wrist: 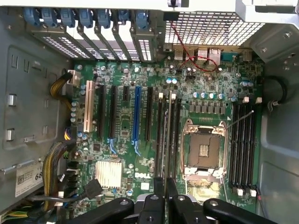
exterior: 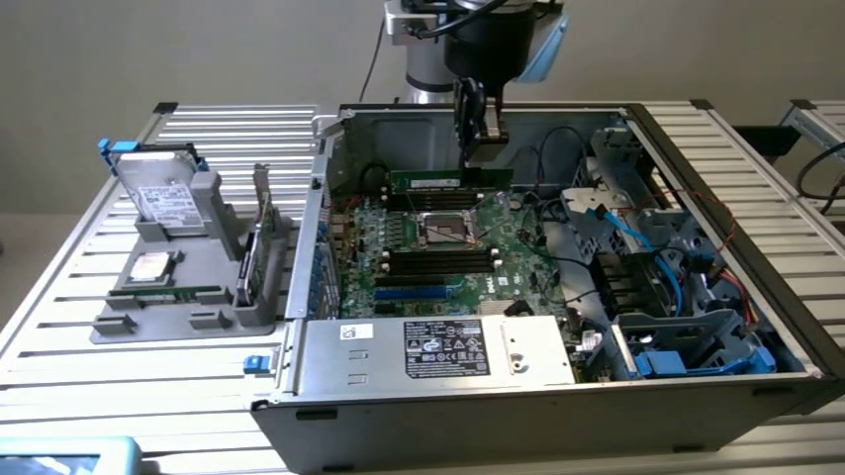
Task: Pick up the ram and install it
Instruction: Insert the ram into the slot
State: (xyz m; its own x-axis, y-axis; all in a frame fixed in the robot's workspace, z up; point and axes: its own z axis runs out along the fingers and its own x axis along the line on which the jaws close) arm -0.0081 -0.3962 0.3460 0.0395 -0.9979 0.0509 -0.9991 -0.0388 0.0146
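Bench (exterior: 79, 297): slatted metal. It carries the open computer case (exterior: 396, 416), which takes up most of the exterior view.

Motherboard (exterior: 422, 267): lies flat on the case floor, with the CPU socket (exterior: 446, 230) near its middle and black memory slots (exterior: 436, 259) just below the socket in the frame.

Gripper (exterior: 478, 148): hangs from the top centre of the frame, inside the case, over the upper part of the board. In the wrist view the fingers (wrist: 154, 205) stand almost together. I read them as closed on the upper edge of the ram (exterior: 449, 180), a little right of its middle.

Ram position: upper centre of the exterior view, directly under the gripper and above the socket in the frame. I cannot tell whether its lower edge touches the board or a slot.

Ram orientation: it stands on edge with the pale label facing the camera. The long axis runs left to right across the frame, roughly parallel to the black slots. By my judgement the contact edge points down.

Handling (judgement): light, thin and stiff, and it should not flex in the grip. It is fragile at the chips and the contact edge. I would pinch the two flat faces near the top edge, close to mid-length so it does not tip, and keep clear of the contacts. The faces are smooth, so a skewed grip could let it pivot.
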